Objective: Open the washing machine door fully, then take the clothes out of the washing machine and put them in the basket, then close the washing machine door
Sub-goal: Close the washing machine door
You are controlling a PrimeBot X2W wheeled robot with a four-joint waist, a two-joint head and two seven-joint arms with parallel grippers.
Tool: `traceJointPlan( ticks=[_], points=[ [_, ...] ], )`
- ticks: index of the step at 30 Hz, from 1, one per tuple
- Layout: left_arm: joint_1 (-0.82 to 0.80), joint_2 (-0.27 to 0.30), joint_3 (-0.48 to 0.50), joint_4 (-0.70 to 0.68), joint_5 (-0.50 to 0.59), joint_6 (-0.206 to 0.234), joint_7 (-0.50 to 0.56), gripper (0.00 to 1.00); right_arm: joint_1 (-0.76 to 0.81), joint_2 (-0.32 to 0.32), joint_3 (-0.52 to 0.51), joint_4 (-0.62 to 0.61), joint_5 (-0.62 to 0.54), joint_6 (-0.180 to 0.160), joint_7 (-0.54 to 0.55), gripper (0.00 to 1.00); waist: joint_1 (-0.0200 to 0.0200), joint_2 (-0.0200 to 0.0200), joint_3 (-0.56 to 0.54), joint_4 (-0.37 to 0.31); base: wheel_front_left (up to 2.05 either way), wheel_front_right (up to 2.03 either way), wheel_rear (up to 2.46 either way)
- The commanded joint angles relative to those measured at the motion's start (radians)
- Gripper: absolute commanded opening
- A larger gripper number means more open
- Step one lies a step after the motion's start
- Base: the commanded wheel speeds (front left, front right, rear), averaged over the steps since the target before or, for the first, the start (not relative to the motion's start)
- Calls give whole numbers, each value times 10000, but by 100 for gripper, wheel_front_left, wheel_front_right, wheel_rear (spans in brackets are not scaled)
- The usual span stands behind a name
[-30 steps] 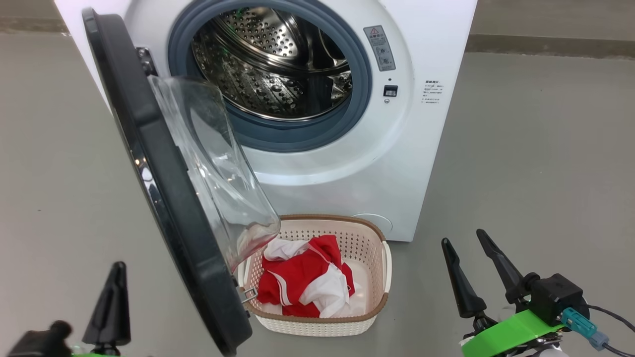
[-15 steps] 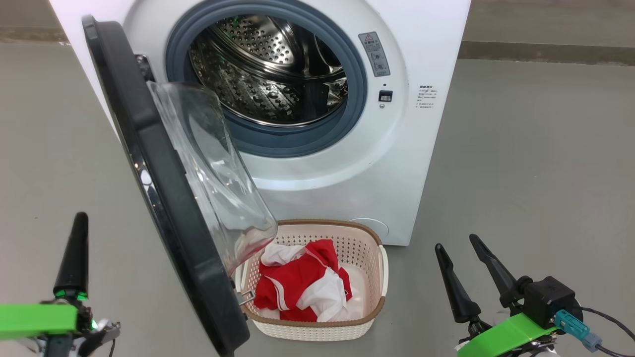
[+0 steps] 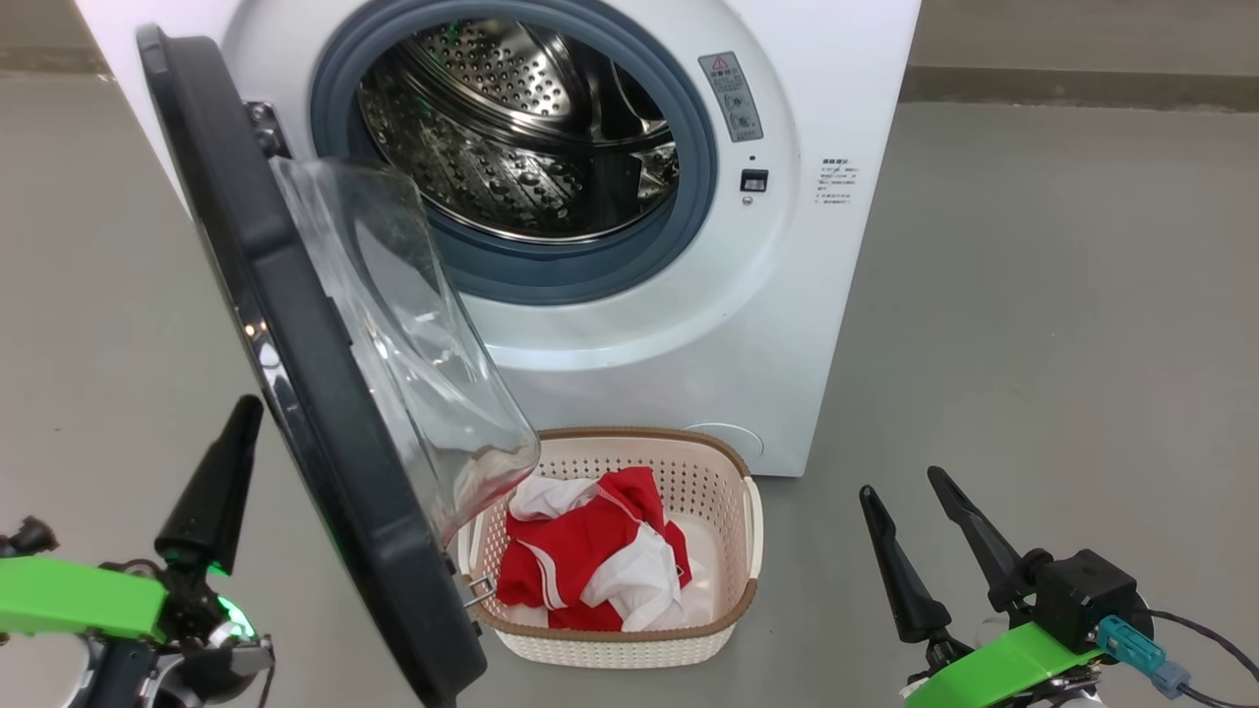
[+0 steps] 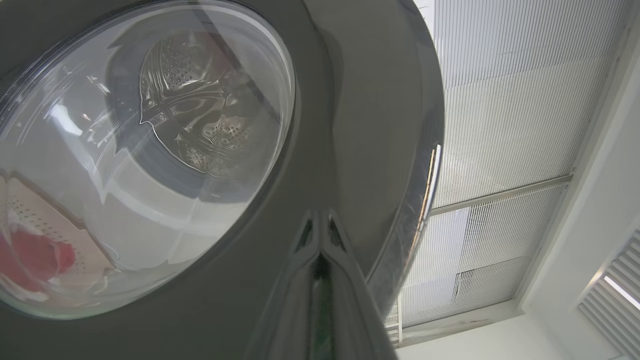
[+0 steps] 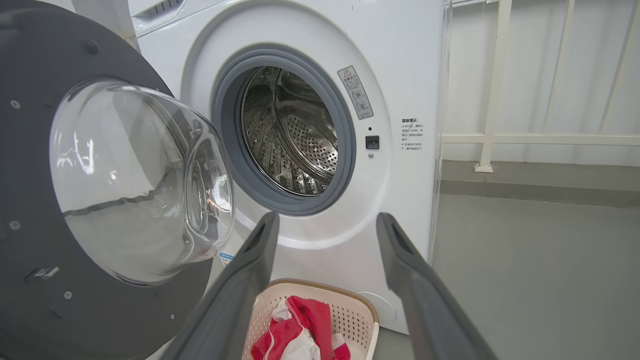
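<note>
Red clothes (image 3: 575, 551) lie crumpled in basket (image 3: 615, 647), perhaps two.

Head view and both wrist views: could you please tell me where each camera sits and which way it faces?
Head view: on the head, looking forward and down at the washing machine, the open door and the basket; left gripper lower left, right gripper lower right.
Left wrist view: on the left wrist, angled up along the door's outer face toward ribbed panels; shut fingers at bottom.
Right wrist view: on the right wrist, low, facing the drum; open fingers frame the clothes.
Shared: all three show the door's glass.
</note>
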Motion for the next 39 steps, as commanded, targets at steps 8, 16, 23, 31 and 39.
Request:
traceJointPlan(
  ticks=[8, 16, 23, 31, 39],
  points=[
    [-583, 97, -154, -619, -106, 117, -195, 0, -339, -125, 318, -198, 155, 62, -65, 100, 0, 0, 158, -270, 0, 0, 0],
    [-789, 71, -709, -724, -357, 52, -731, 0, -397, -110, 298, -196, 135, 62, -65, 100, 0, 0, 288, -736, 0, 0, 0],
    [-1029, 67, -1125, -520, -247, 12, -1032, 0, -517, -122, 254, -215, 143, 62, -65, 100, 0, 0, 460, -1221, 0, 0, 0],
    [-1561, 66, -1223, 33, -2, -169, -1379, 0, -640, -113, 224, -198, 170, 62, -65, 100, 0, 0, 728, -1988, 0, 0, 0],
    [-2374, 64, -1380, 713, -127, -275, -1648, 0, -818, -106, 235, -291, 205, 62, -65, 100, 0, 0, 1023, -2607, 0, 0, 0]
  ],
)
